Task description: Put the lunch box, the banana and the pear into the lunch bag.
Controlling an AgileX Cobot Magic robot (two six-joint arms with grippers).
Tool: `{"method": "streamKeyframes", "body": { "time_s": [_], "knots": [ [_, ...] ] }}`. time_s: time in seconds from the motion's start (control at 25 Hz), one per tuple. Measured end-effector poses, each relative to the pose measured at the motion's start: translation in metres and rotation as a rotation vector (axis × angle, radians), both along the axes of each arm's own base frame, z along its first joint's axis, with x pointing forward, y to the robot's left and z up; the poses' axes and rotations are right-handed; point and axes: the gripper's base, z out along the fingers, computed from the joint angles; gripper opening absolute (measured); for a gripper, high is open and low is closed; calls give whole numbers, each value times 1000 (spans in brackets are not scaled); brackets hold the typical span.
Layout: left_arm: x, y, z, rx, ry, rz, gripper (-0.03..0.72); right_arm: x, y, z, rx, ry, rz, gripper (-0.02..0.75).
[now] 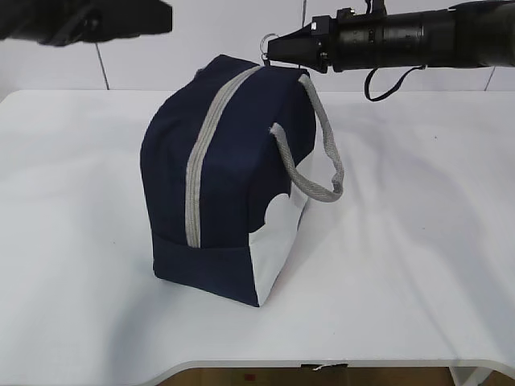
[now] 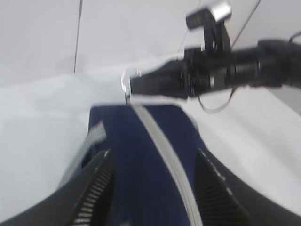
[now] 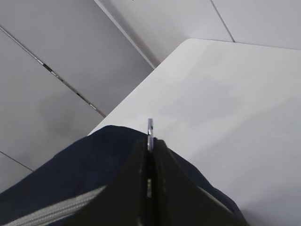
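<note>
My right gripper (image 1: 271,50) clenched on metal ring pull (image 3: 150,128) at far top end of lunch bag (image 1: 225,185), upright mid-worktop (image 1: 418,265). Left gripper (image 2: 150,188) spread, above bag, holding nothing. Zipper (image 1: 195,173) looks shut; lunch box, banana, pear unseen. Step seems zipper work; next: steady pull along track.

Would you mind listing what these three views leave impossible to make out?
- Contents of the lunch bag: all views, hidden by navy fabric and the closed zipper.
- Left gripper: exterior view cuts it off at the top edge; left wrist view is blurred.
- Ring pull: right wrist view shows it edge-on, pinched in the right gripper.
</note>
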Motion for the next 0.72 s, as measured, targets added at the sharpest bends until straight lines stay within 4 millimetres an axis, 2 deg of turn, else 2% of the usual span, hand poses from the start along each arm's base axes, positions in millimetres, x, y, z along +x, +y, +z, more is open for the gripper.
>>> {"method": "streamKeyframes", "body": {
  "time_s": [0.16,0.4,0.56,0.72],
  "knots": [
    [31,-11,11,-28,-20,2,417,-1,0,-1,-17,-1,8,6],
    [73,-29,-1,-65,49,-11,414,-1,0,-2,-22,-1,10,6],
    [90,-36,-14,-94,114,-3,406,-1,0,-2,-23,-1,10,6],
    [95,-39,-22,-112,162,-2,397,-1,0,-2,-22,-1,12,6]
  ]
}}
